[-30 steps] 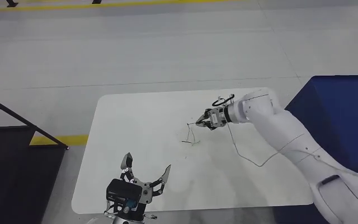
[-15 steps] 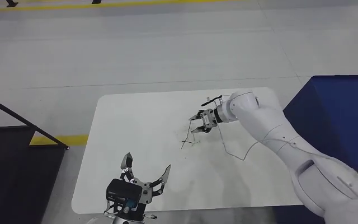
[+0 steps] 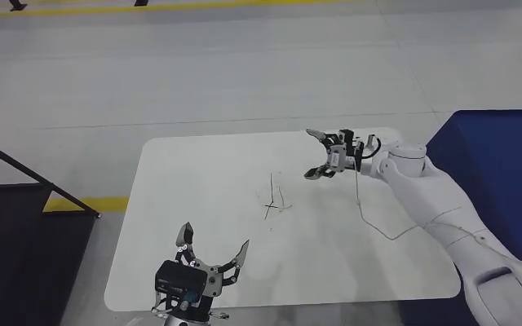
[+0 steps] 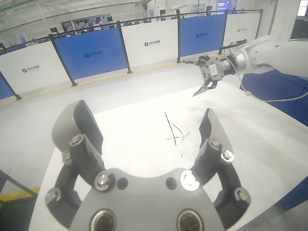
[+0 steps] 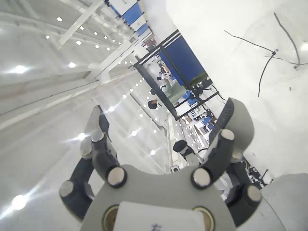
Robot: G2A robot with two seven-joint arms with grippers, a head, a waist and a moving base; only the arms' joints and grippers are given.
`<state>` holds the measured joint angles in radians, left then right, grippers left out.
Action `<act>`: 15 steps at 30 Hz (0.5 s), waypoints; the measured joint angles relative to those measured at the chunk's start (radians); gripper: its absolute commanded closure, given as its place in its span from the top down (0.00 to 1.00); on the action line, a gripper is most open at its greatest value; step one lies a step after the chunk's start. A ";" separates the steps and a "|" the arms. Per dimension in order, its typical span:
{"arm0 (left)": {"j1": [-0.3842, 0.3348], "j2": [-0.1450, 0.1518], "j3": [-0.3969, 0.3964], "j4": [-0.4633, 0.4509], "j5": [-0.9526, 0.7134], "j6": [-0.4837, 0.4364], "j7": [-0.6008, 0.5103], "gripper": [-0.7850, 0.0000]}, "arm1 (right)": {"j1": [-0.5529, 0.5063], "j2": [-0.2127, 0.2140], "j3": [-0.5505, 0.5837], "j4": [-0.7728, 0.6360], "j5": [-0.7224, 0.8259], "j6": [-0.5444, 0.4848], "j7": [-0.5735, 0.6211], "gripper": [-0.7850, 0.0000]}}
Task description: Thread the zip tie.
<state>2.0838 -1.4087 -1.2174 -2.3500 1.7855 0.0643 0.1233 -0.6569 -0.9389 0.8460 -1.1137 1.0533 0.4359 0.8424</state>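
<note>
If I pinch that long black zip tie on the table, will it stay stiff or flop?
Probably bendy: the zip tie is very thin and long. Likely very light, so it may skid on the smooth table when nudged.

Partition panels (image 4: 152, 44): a logo with one word on each, behind the table.
White sticker (image 5: 157, 217): on the right gripper (image 5: 163, 106) base, print cut off, unreadable.

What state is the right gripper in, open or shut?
Open: right gripper fingers spread, nothing between them; thin black zip tie lies apart.
</note>
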 measured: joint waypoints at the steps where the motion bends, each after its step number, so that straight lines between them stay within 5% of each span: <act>1: 0.000 0.000 0.000 0.000 0.000 0.000 0.000 1.00 | -0.050 0.021 0.042 -0.046 -0.009 -0.025 0.000 1.00; 5: 0.000 0.000 0.000 0.000 0.000 0.000 0.000 1.00 | -0.249 0.072 0.170 -0.226 -0.023 -0.060 0.004 1.00; 15: 0.000 0.000 0.000 0.000 0.000 0.000 0.000 1.00 | -0.208 0.070 0.158 -0.193 -0.022 -0.058 0.004 1.00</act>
<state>2.0838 -1.4087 -1.2174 -2.3500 1.7855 0.0643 0.1233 -0.8652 -0.8693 1.0041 -1.3066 1.0312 0.3781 0.8468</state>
